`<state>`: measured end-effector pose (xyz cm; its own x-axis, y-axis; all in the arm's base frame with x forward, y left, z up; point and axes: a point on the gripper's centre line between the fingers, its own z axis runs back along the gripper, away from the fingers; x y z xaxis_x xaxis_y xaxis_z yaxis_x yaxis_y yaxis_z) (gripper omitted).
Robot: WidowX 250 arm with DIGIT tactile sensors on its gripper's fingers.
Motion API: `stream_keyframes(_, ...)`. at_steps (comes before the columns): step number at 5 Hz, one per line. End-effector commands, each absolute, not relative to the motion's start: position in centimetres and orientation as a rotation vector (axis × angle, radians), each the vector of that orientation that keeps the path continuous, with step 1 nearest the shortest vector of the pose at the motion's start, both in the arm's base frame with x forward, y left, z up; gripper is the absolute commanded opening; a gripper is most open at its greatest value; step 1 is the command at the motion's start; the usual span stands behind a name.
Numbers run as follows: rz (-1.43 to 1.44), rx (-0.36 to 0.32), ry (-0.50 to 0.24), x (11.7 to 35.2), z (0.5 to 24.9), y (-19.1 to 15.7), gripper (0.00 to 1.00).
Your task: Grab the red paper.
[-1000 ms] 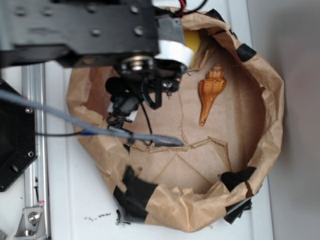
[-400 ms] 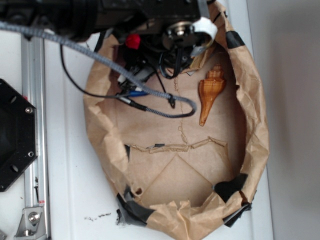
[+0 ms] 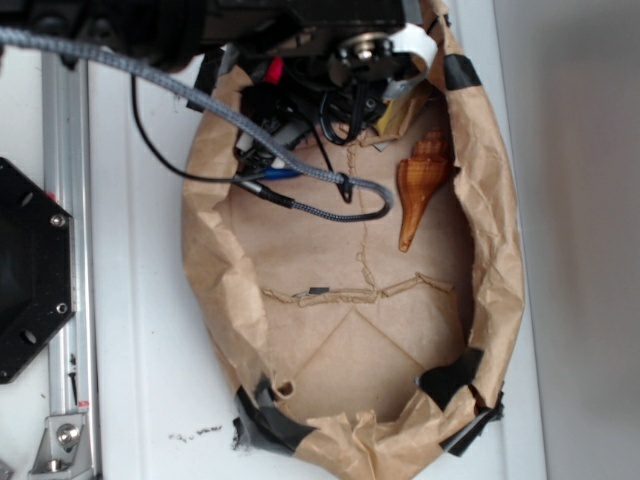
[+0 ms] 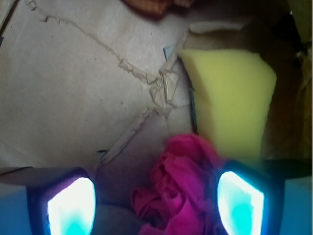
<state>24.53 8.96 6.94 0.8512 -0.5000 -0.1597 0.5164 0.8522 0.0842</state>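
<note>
While exterior shows only a sliver | wrist: red paper [image 4: 181, 191] between spread hand [image 4: 156, 205] fingers | sponge [image 4: 230, 103] beyond

The red paper [image 4: 182, 188] is a crumpled wad of thin, wrinkly tissue, bright red (the wrist view renders it almost magenta). It lies on the brown paper floor, its folds bunched and loose. In the wrist view it sits low and right of centre, its upper right edge touching the yellow foam wedge [image 4: 230, 100]. From overhead only a small red sliver [image 3: 272, 70] shows at the far edge.
</note>
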Motion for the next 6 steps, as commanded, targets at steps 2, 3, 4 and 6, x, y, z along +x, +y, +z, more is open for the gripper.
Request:
stream_keyframes(2,-0.442,0.093,0.157,25.9,3.5,9.8,1.00)
stream_keyframes(3,-0.428,0.047,0.187,25.5,3.6,9.5,0.00)
stream_keyframes(4,-0.410,0.047,0.179,25.6,4.1,9.7,0.00)
stream_keyframes(6,-0.384,0.047,0.159,26.1,4.8,10.3,0.00)
